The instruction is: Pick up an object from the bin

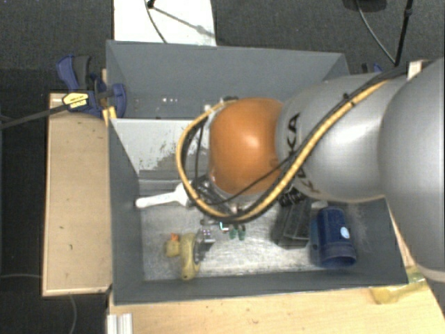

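Gripper [204,241] sat low in the grey bin [126,207], beneath the arm's orange cover [243,145], touching or just beside a tan-yellow lumpy thing [186,259] on the floor near the front wall; whether it was open or closed could not be told, since cover and cables hid much of it; no thing was visibly held. The main risk, by my judgement, was a grip closing beside the yellow thing rather than around it, shoving it against the front wall; its uneven shape might also let it twist free on the lift. A white spoon-like utensil [158,201] lay near, behind and left; a small green bit [238,233] lay just right and could be caught instead; a black block [292,223] and blue cup [332,239] stood well apart.
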Robot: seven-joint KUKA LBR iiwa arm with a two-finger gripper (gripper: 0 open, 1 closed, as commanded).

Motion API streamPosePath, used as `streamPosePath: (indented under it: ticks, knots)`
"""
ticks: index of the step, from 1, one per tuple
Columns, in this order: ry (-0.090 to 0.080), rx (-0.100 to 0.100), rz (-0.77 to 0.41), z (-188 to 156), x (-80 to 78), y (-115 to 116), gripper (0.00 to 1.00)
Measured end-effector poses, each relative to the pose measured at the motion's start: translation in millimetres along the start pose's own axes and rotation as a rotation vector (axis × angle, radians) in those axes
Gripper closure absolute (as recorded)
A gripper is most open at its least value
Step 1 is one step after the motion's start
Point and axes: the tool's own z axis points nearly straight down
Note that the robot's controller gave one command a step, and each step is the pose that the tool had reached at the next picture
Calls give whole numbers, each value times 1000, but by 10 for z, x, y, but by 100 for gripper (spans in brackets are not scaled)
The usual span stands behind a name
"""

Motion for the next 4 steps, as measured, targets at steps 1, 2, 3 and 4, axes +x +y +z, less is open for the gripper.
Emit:
streamPosePath:
  ticks: [1,2,3,4]
  knots:
    - [-8,-2,6,-42,-22,-8,0]
    - [5,-9,-92,787,-69,151,100]
    - [5,-9,-89,789,-71,151,100]
    - [1,-2,-89,399,-64,114,100]
